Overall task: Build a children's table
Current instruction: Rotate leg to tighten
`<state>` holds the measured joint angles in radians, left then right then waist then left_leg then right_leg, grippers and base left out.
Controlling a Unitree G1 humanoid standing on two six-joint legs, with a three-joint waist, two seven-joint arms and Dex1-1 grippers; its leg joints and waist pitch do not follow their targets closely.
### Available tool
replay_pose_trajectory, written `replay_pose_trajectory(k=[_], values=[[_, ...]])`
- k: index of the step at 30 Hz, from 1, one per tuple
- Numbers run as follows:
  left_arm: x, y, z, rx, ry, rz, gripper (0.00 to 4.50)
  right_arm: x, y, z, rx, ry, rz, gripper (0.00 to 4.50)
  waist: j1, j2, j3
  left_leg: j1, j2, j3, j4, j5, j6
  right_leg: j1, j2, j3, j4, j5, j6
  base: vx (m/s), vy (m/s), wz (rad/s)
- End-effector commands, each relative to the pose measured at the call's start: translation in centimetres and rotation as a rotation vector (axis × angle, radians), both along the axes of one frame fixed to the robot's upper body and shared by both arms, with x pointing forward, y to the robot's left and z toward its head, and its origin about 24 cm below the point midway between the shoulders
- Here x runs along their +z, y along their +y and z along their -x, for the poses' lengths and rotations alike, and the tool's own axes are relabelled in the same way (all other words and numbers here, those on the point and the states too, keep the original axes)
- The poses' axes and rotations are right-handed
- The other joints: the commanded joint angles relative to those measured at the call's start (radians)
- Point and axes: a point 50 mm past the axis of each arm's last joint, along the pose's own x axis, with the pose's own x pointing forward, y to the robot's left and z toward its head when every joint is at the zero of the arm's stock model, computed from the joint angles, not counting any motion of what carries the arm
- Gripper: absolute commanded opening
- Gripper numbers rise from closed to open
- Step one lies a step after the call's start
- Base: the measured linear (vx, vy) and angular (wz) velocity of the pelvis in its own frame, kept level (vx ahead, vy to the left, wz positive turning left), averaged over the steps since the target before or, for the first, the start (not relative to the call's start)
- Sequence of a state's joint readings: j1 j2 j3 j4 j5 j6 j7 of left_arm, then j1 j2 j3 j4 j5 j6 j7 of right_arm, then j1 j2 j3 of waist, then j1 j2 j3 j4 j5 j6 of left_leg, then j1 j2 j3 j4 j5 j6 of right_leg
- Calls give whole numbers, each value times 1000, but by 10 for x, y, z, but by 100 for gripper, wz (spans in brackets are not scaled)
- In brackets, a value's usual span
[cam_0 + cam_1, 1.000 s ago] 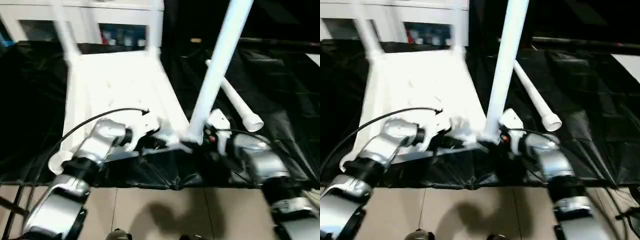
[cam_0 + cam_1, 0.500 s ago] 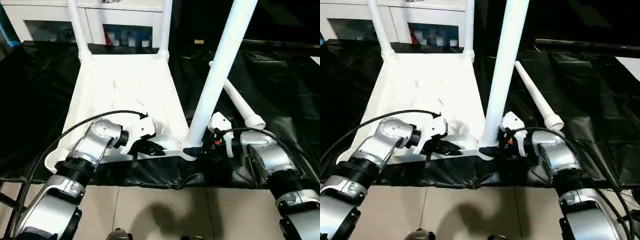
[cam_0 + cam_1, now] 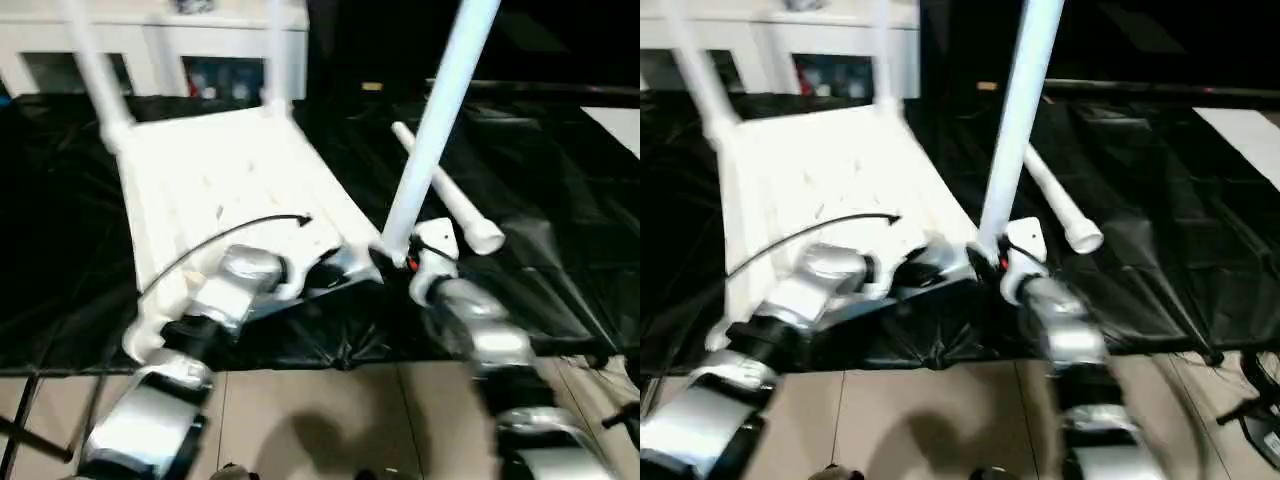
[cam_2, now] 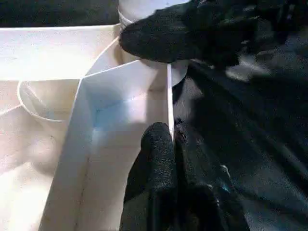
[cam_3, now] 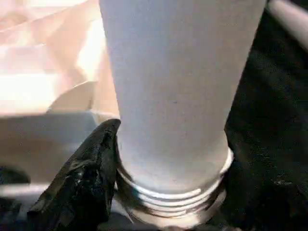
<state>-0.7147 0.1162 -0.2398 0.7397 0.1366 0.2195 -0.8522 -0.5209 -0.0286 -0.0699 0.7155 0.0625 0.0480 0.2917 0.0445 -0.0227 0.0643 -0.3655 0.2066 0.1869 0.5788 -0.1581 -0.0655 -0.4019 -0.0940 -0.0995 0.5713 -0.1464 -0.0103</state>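
The white tabletop (image 3: 230, 180) lies underside up on black cloth. Two legs (image 3: 95, 80) stand in its far corner sockets. A third leg (image 3: 435, 130) rises, leaning a little, from the near right corner socket. My right gripper (image 3: 395, 255) is shut on that leg's base; one black finger (image 5: 86, 178) presses beside the threaded end (image 5: 173, 197). My left gripper (image 4: 171, 139) is shut on the tabletop's thin near rim (image 4: 168, 96), just left of that socket. A fourth leg (image 3: 445, 200) lies loose on the cloth to the right.
A white cabinet (image 3: 200, 50) with glass doors stands behind the tabletop. The black cloth (image 3: 560, 250) spreads wide to the right and ends at tiled floor (image 3: 330, 420) close in front of me.
The whole view has shifted. The tabletop has turned a little, its near right corner now farther from me. My right jaws have narrowed around the leg's base. The left gripper keeps its hold.
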Motion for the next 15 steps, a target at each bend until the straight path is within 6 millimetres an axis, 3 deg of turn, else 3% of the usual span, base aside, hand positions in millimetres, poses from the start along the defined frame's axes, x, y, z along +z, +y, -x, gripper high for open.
replay_pose_trajectory(k=[1,2,4,8,9,11,15], values=[[4,-34,8,-104,-9,37,0,0,40,3,101,8,-34,274,-6,9,-60,27,14,-26,-68,-471,-6,24,-58,18,-118,-647,-71,0,0,0],[3,-34,9,-115,-11,38,0,2,44,3,113,-8,-36,309,-8,16,-60,29,17,-29,-71,-483,-5,23,-58,18,-119,-629,-72,0,0,0],[3,-32,12,-140,-10,49,0,7,47,2,118,-37,-47,343,-12,13,-63,24,21,-33,-77,-487,-5,32,-57,16,-114,-582,-85,0,0,0],[5,-25,11,-151,-25,54,0,12,43,2,136,-60,-50,387,-14,12,-63,19,21,-30,-80,-474,0,32,-59,26,-105,-530,-114,0,0,0],[6,-21,11,-165,-29,57,0,13,38,3,152,-66,-24,387,-14,3,-67,19,22,-27,-78,-453,3,32,-60,30,-101,-512,-122,0,0,0],[7,-17,12,-190,-25,70,0,11,30,4,159,-69,35,401,-9,4,-67,13,24,-24,-80,-402,11,36,-60,39,-90,-454,-145,0,0,0],[7,-6,13,-236,-18,56,0,14,8,6,208,-79,102,401,6,2,-70,20,27,-10,-75,-339,30,32,-58,51,-77,-345,-183,0,0,0]])
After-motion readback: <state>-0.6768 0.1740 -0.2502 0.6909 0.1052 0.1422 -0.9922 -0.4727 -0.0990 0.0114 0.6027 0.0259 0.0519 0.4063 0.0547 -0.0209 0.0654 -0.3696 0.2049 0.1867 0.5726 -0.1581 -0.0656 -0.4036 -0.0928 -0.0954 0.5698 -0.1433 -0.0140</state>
